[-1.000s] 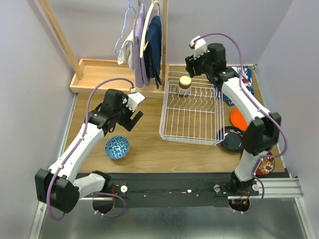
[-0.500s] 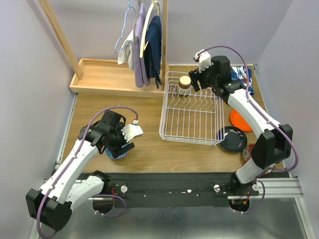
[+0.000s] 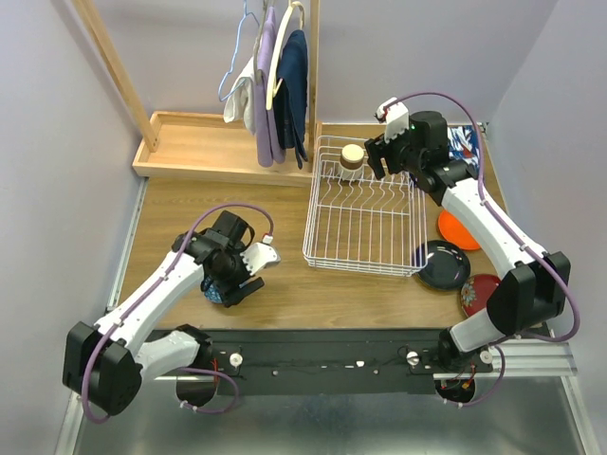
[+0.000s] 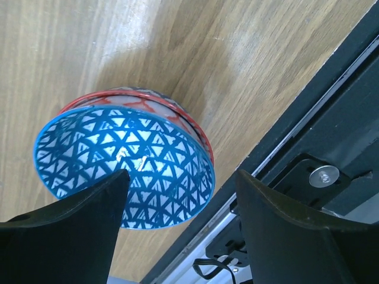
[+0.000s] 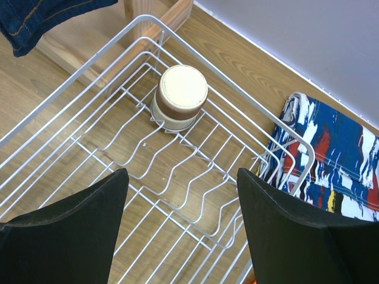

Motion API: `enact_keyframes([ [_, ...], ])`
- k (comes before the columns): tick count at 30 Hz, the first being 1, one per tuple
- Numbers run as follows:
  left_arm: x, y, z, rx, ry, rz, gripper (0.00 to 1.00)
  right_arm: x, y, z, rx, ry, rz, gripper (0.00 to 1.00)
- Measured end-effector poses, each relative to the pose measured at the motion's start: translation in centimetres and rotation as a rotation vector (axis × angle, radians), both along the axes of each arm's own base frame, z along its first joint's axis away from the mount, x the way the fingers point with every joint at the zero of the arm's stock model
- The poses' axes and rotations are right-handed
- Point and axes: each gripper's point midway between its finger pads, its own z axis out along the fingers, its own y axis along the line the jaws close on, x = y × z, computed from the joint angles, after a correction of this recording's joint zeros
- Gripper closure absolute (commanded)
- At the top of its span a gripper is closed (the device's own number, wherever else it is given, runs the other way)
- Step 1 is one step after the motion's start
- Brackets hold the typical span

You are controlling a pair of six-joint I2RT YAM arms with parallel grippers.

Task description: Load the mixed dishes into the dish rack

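1. The left gripper [image 4: 180, 177] is released. Its jaws stand spread wide, well to the left of the dish rack [image 3: 309, 227] and nearer the arm bases than the rack's near rim.
2. The small blue-patterned bowl [image 4: 106, 148] sits upright in a red-rimmed bowl on the wooden table [image 3: 285, 289], directly under those jaws. It is left of the rack's near left corner and well apart from it.
3. In the left wrist view, one jaw overlaps the bowl's rim and the other stands clear of it with bare wood between. I cannot tell whether the first jaw touches the bowl.
4. The right gripper [image 5: 180, 174] is also released, with its jaws apart and nothing between them. It hangs above the far end of the rack.
5. Below and just ahead of it, the tan-brown cylindrical cup [image 5: 180, 94] stands upright on the wires in the rack's far left corner. Its flat cream face is turned up.
6. The orange plate [image 3: 453, 227] lies flat on the table just beside the rack's right side.
7. The glossy black plate [image 3: 442, 265] lies at the rack's near right corner, touching or nearly touching the wire.
8. The dark red plate [image 3: 479, 294] lies further right of that corner and closer to the arm bases.
9. The blue-red patterned cloth [image 5: 331, 160] lies just outside the rack's far right corner.
10. The shallow wooden tray [image 3: 190, 142] lies to the left of the rack's far left corner.
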Motion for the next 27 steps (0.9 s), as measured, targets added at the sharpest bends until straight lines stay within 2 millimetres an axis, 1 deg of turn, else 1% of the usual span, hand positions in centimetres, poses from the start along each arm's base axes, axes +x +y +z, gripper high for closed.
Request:
enact_keyframes([
  [3, 0.0, -0.1, -0.4, 0.008, 0.025, 0.008, 0.26, -0.2, -0.1, -0.1, -0.001, 0.003, 0.000, 0.18],
  [4, 0.1, -0.2, -0.5, 0.007, 0.025, 0.010, 0.33, -0.3, -0.1, -0.2, -0.001, 0.004, 0.000, 0.18],
  [6, 0.2, -0.2, -0.6, 0.007, 0.024, 0.011, 0.41, -0.3, -0.1, -0.2, -0.002, 0.003, 0.000, 0.18],
  [7, 0.2, -0.3, -0.7, 0.010, 0.034, 0.014, 0.49, -0.3, -0.1, -0.2, -0.002, 0.003, 0.000, 0.18],
  [9, 0.2, -0.3, -1.1, 0.019, 0.055, 0.020, 0.53, -0.3, -0.1, -0.2, -0.002, 0.003, 0.000, 0.18],
  [12, 0.1, -0.4, -1.3, 0.022, 0.084, 0.028, 0.61, -0.3, -0.1, -0.2, -0.002, 0.003, 0.000, 0.18],
  [13, 0.1, -0.5, -1.2, 0.019, 0.084, 0.028, 0.70, -0.3, -0.1, -0.2, -0.002, 0.003, 0.000, 0.18],
  [16, 0.2, -0.9, -0.6, 0.002, 0.085, 0.024, 0.88, -0.3, -0.1, -0.2, -0.001, 0.002, 0.000, 0.18],
  [18, 0.1, -0.8, -0.3, 0.004, 0.089, 0.018, 0.92, -0.3, -0.1, -0.2, -0.001, 0.002, 0.000, 0.18],
  [19, 0.0, -0.8, 0.1, 0.006, 0.095, 0.018, 1.00, -0.3, -0.1, -0.1, -0.001, 0.002, 0.000, 0.18],
  [23, 0.3, -0.8, 2.3, 0.002, 0.076, -0.005, 1.00, -0.3, -0.1, -0.2, -0.002, 0.002, -0.001, 0.18],
  [27, 0.0, -0.8, 4.8, -0.017, 0.048, -0.031, 1.00, -0.3, -0.1, -0.3, -0.002, 0.003, 0.000, 0.18],
])
